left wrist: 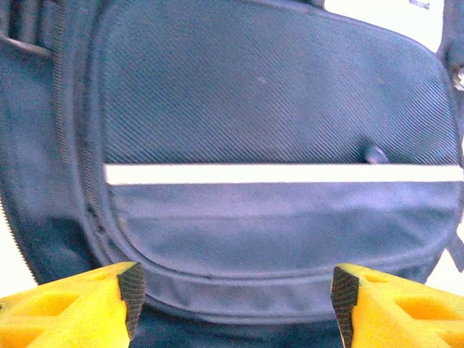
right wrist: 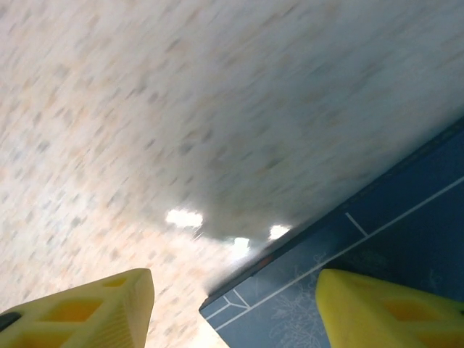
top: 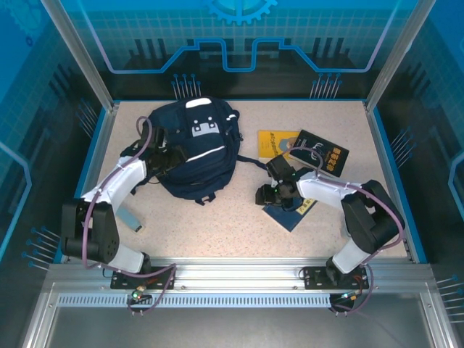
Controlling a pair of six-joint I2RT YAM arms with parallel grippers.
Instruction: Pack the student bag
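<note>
TOP VIEW: The student bag [top: 192,148] lies flat at about ten o'clock on the speckled table [top: 239,232], white stripe facing up. The left gripper [top: 165,156] sits at the bag's nine o'clock flank. The right gripper [top: 270,194] hangs over the nine o'clock corner of a blue book [top: 293,215], with a yellow book [top: 274,143] at that book's twelve and a dark book [top: 324,151] at its one o'clock.

LEFT WRIST: The yellow fingers [left wrist: 80,308] stand well apart and empty, facing the bag's front pocket. A small dark tab [left wrist: 375,154] sits at three o'clock (possibly a zip pull, too small to be sure).

RIGHT WRIST: The jaws are spread and clamped on nothing. The book's corner lies between them, and the table is blurred.

The step in hand looks like lifting the blue book. It would go best with one finger slid under the corner and the jaws closed squarely across the cover edge, not on the tip. The bag's opening should be found before the book is carried over.
</note>
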